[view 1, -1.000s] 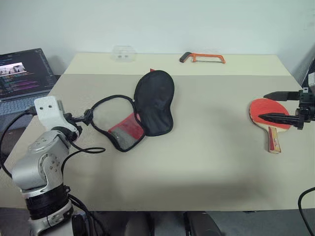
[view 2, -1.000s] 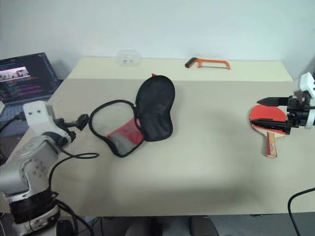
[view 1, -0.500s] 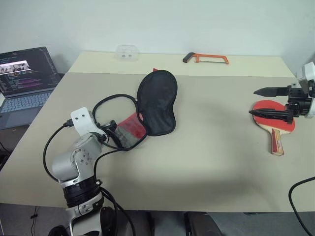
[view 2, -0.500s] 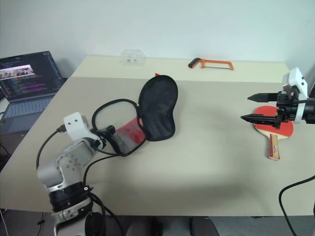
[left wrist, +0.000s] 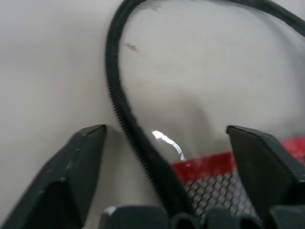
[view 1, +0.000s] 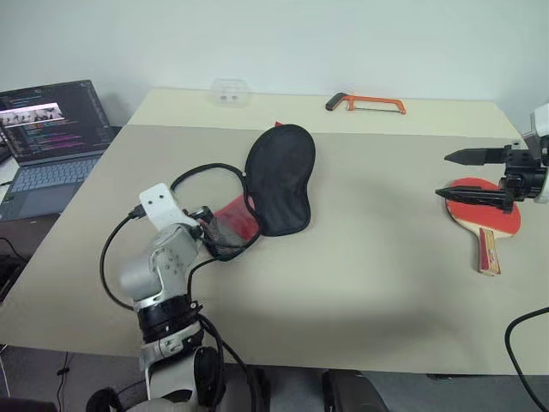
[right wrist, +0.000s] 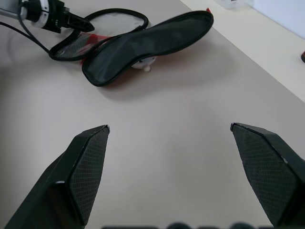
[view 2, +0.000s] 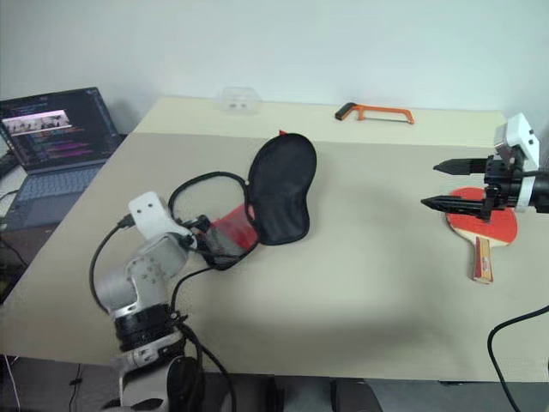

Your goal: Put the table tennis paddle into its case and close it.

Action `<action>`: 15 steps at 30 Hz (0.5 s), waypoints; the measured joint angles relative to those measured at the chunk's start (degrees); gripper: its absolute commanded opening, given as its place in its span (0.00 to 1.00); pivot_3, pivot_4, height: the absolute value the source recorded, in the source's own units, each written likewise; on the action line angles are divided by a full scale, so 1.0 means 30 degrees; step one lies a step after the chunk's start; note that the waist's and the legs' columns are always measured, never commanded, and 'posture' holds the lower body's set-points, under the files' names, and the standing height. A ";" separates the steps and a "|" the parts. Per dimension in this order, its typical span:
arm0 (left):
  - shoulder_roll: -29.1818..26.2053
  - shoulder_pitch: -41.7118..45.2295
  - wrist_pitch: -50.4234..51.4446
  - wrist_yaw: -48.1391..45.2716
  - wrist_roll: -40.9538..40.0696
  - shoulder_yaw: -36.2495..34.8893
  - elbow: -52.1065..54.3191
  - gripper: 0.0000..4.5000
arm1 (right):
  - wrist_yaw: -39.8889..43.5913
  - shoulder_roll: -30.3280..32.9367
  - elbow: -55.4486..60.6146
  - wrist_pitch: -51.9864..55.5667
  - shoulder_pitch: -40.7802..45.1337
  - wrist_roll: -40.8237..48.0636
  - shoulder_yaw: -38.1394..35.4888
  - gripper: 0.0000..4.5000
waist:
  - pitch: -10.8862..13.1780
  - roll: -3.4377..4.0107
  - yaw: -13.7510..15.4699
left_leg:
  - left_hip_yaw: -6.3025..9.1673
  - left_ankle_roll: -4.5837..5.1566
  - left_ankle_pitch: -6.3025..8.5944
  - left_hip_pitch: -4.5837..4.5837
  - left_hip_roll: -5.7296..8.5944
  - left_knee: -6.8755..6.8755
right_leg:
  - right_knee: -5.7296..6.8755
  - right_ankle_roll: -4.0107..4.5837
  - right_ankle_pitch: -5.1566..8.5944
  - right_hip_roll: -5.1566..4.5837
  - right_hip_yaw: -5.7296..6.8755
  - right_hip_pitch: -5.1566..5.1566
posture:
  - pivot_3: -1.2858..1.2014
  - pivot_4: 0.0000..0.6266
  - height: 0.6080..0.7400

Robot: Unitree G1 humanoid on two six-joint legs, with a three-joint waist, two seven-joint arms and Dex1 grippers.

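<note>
The case (view 1: 279,180) lies unzipped on the table's left half. Its black flap is folded back and its red and mesh half (view 1: 227,225) faces up inside a black-trimmed loop. My left gripper (view 1: 210,230) is at the near end of that loop. In the left wrist view its fingers (left wrist: 81,157) stand open on either side of the black edge (left wrist: 128,124). The table tennis paddle (view 1: 493,206) lies flat at the right, red blade up, handle (view 1: 488,251) toward me. My right gripper (view 1: 443,176) hovers open just over the blade's left side, holding nothing.
An orange hacksaw (view 1: 369,104) and a small clear box (view 1: 229,89) lie along the far edge of the table (view 1: 369,257). An open laptop (view 1: 51,129) sits off the table's left side. Black cables loop around my left arm.
My left arm has swung in from the table's left edge and down, bringing its gripper onto the case's open rim. The right gripper has stayed over the paddle. The camera view shifted slightly.
</note>
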State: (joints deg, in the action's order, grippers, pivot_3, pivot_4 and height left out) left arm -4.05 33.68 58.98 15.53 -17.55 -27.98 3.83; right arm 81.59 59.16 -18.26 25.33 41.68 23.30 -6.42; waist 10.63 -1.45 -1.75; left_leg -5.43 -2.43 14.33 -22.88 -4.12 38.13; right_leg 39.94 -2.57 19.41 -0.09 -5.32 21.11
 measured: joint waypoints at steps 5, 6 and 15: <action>0.0704 0.0650 -0.0633 0.0093 -0.0013 0.0328 -0.0785 0.33 | -0.0149 -0.0008 0.0018 -0.0001 0.0048 0.0001 0.0001 1.00 | 0.0002 -0.0003 0.0076 | 0.0045 0.0001 0.0001 -0.0043 0.0071 -0.0022 | -0.0062 -0.0012 -0.0002 -0.0044 0.0006 0.0014 | 0.52 0.24 1.00; 0.0793 0.0651 -0.0634 0.0112 -0.0021 0.0432 -0.0785 0.25 | -0.0154 -0.0007 0.0024 -0.0001 0.0048 0.0001 0.0000 1.00 | 0.0002 -0.0003 0.0072 | 0.0050 0.0000 0.0001 -0.0042 0.0075 -0.0027 | -0.0067 -0.0015 -0.0003 -0.0044 0.0007 0.0014 | 0.52 0.24 1.00; 0.0190 0.0037 -0.0628 -0.0111 0.0300 0.1270 -0.0482 0.01 | -0.0185 0.0000 0.0046 -0.0004 0.0047 0.0000 -0.0001 1.00 | 0.0003 -0.0005 -0.0021 | 0.0070 0.0000 0.0001 -0.0027 0.0090 -0.0025 | -0.0030 -0.0016 -0.0004 -0.0042 0.0004 0.0017 | 0.52 0.24 1.00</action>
State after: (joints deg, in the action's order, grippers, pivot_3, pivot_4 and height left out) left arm -3.48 33.79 57.10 15.20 -16.65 -24.17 2.38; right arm 81.04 59.16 -18.12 25.31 41.82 23.30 -6.43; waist 10.63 -1.46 -1.82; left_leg -5.22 -2.43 14.33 -22.96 -3.85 38.05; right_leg 39.85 -2.62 19.40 -0.22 -5.31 21.16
